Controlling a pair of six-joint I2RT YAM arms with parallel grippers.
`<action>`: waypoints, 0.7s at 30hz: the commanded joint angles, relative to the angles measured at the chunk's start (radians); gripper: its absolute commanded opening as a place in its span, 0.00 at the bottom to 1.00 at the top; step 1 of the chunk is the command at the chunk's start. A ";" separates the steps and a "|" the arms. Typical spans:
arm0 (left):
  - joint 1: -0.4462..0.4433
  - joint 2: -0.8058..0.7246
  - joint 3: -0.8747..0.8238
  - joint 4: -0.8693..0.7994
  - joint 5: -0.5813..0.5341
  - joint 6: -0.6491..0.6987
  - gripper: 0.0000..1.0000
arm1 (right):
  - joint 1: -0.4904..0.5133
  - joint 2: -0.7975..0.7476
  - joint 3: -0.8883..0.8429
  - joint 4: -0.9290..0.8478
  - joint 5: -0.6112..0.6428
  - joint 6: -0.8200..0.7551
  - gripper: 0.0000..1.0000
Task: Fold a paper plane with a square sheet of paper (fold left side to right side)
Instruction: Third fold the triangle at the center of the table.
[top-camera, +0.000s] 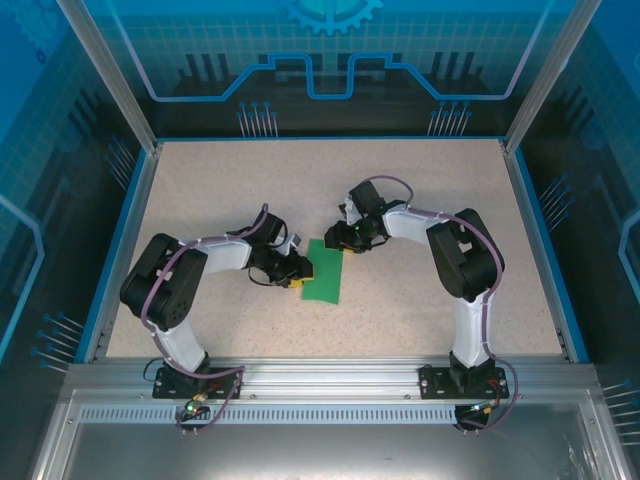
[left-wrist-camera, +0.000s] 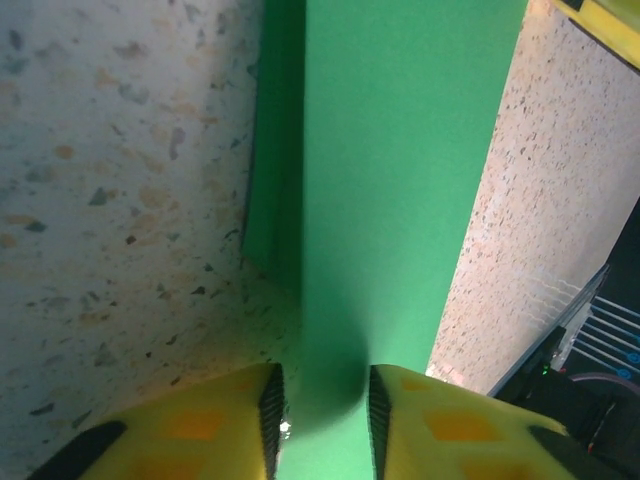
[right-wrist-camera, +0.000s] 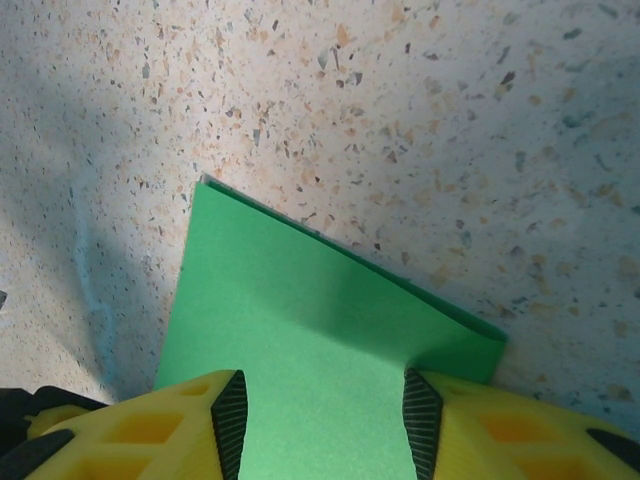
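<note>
Enclosure panels (top-camera: 330, 60): blue, printed with a gear motif and circuit-style lines; behind and beside the table.
Table (top-camera: 200, 200): speckled beige top, blue rim.
Square sheet of paper (top-camera: 326, 280): bright green, lying near the table's centre, a shade toward its near edge; narrow oblong outline; second layer showing along one edge in both wrist views, so judged doubled over.
Left gripper (left-wrist-camera: 322, 385): low over the table just left of centre, at the sheet's left edge; yellow fingers (left-wrist-camera: 200, 430) set close, green paper filling the gap; pinched or merely straddled, cannot tell.
Right gripper (right-wrist-camera: 322, 385): just beyond the table's centre, over the sheet's far right corner; fingers spread wide, nothing clamped, paper lying between the tips.
Step in hand: left-to-right fold, judged laid over and not yet creased firm.
Next move: likely edges kept flush at the far corner while the crease is pressed flat; risk of the thin sheet sliding on the table.
Markings: no brand, label or legible writing found on paper, fingers or panels.
</note>
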 joint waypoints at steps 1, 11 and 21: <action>-0.005 -0.016 -0.004 -0.021 0.024 0.014 0.22 | 0.013 0.016 0.023 -0.008 0.019 -0.020 0.50; -0.027 -0.028 -0.012 -0.018 0.026 -0.013 0.11 | 0.014 -0.172 -0.054 -0.006 0.166 -0.165 0.69; -0.051 -0.003 -0.004 0.020 0.054 -0.206 0.03 | 0.124 -0.566 -0.380 0.047 0.293 -0.419 0.72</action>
